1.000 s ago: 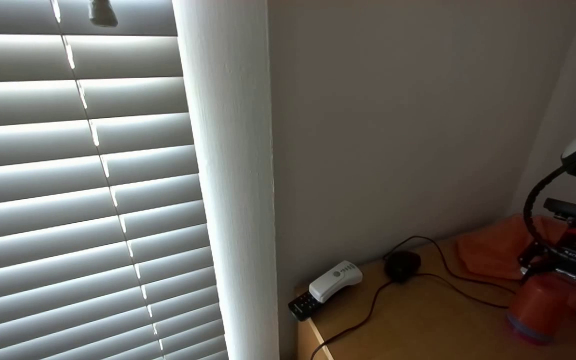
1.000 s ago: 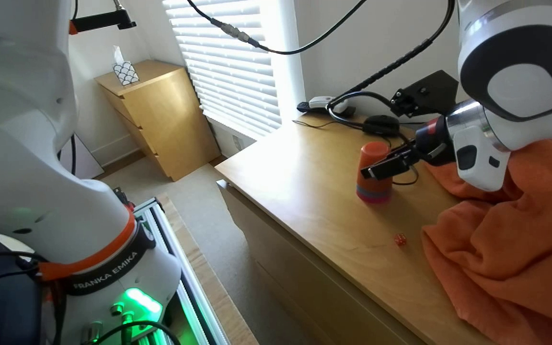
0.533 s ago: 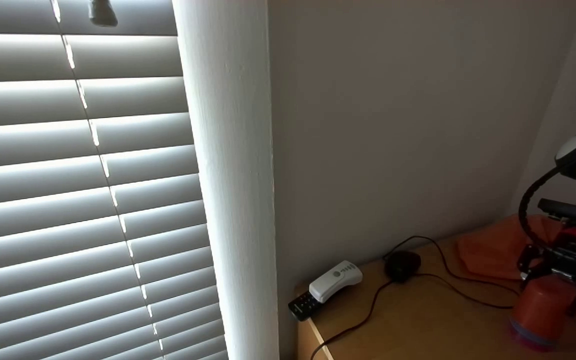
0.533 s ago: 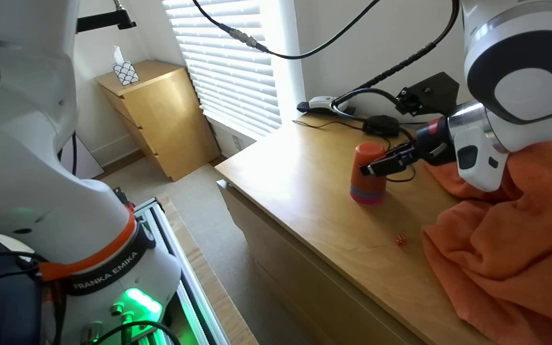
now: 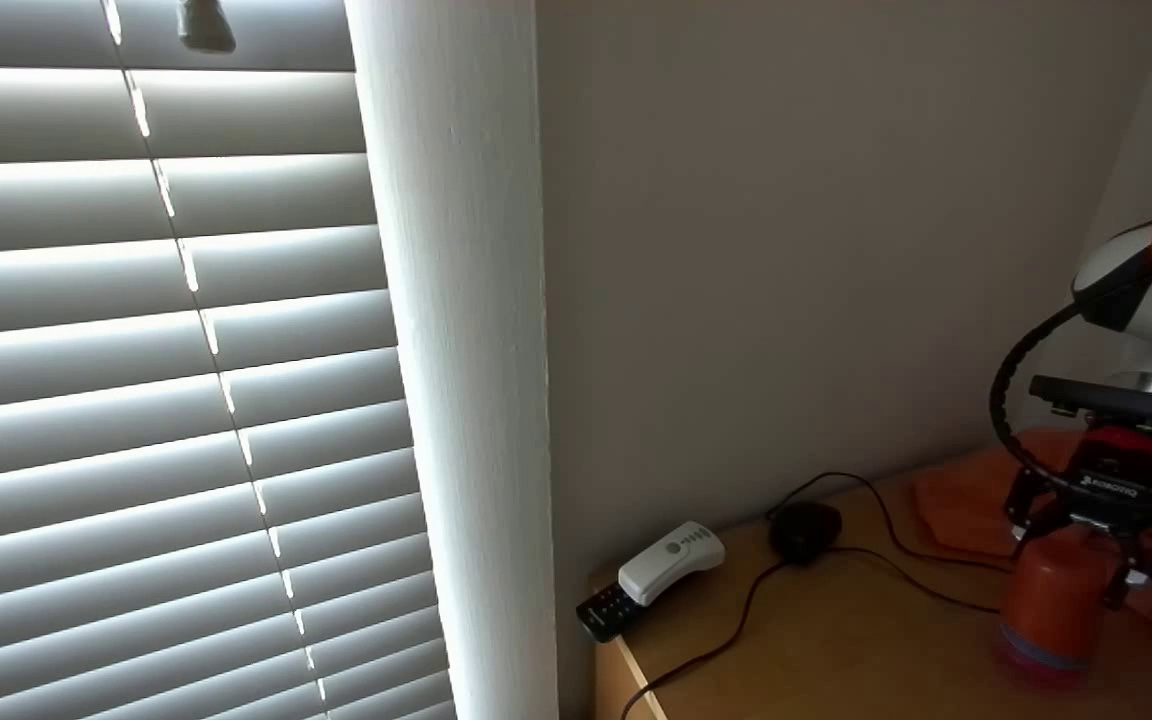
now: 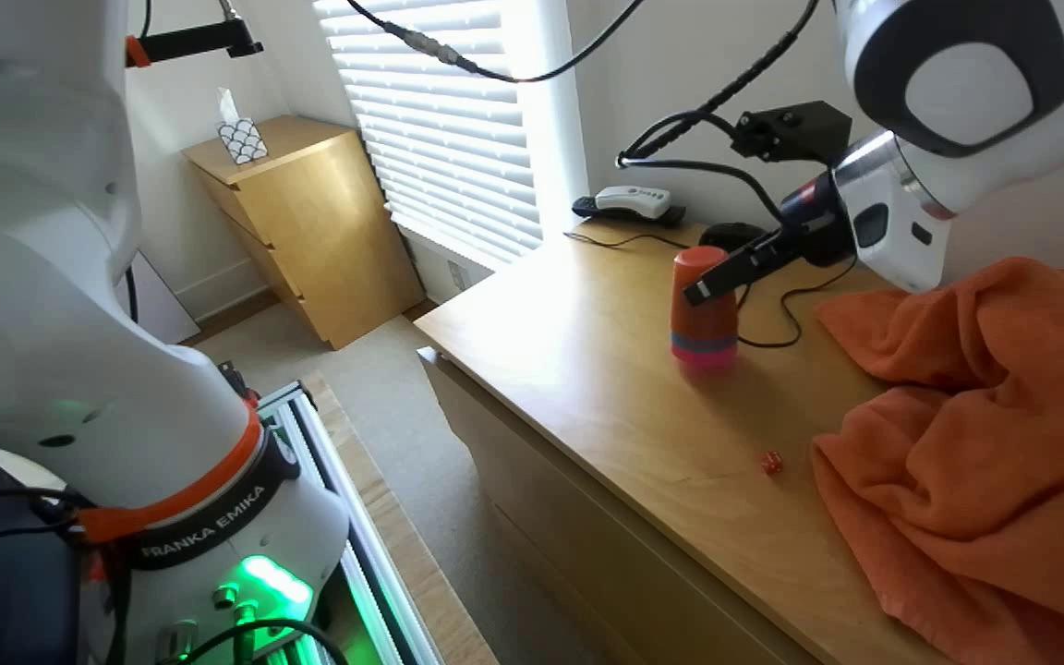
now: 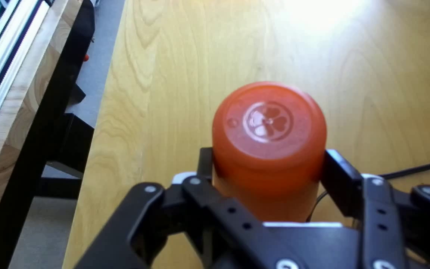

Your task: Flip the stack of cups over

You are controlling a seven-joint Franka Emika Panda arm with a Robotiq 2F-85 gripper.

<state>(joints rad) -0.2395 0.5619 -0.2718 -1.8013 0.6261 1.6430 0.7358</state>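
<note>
In the wrist view we saw the gripper (image 7: 269, 160) clamped on the stack of cups (image 7: 271, 129), its black fingers (image 7: 204, 164) touching opposite sides of the orange wall. The stack was roughly upright and base up, with a round petal-like mark on its top. At its lower end, in both exterior views, we made out a bluish band and, below it, a blurred pink one. The stack was over the table (image 6: 578, 342); whether its bottom edge touched the surface, we could not tell.

In an exterior view we found a red die (image 6: 772, 463) on the near side of the stack and an orange cloth (image 6: 985, 480) heaped to the right. Toward the far end lay a white remote (image 5: 671, 562) overlapping a black remote (image 5: 608, 612), with a dark rounded device (image 5: 804, 532) to their right. Well apart, far left, we saw a wooden dresser (image 6: 338, 240) bearing a patterned tissue box (image 6: 243, 143), near white blinds (image 6: 440, 111).
</note>
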